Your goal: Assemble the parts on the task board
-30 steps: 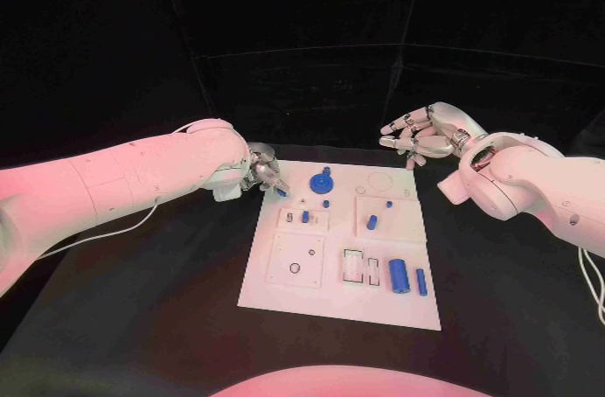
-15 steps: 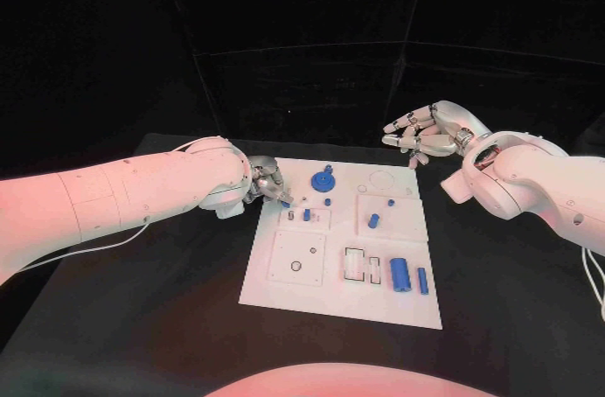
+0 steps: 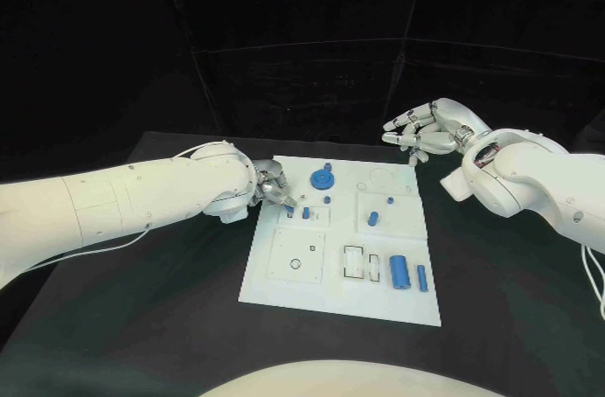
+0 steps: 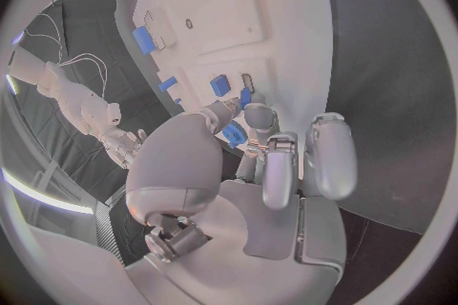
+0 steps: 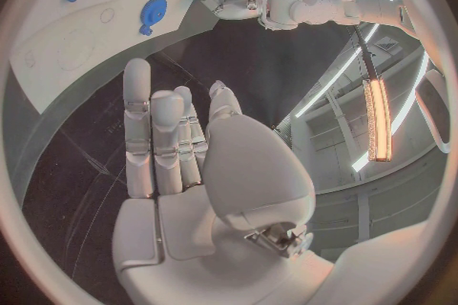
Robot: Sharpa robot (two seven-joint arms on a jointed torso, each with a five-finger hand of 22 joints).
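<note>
White task board (image 3: 284, 292) on the black table (image 3: 126, 309), with the left hand working at its far left corner and the right hand idle beyond it.

Nearest on the board stand two blue cylinders (image 3: 399, 273) side by side near the right edge, just beside two empty rectangular slots (image 3: 354, 264); a square plate with a small ring (image 3: 295, 267) lies to their left. Farther back are four small blue pegs (image 3: 374, 219), then a round blue gear (image 3: 323, 181) near the far edge. The left hand (image 3: 267, 188) rests its curled fingers at the board's left rim, pinching a small blue part (image 4: 235, 133) at the fingertips. The right hand (image 3: 422, 132) hovers off the far right corner, fingers loosely apart, holding nothing.
</note>
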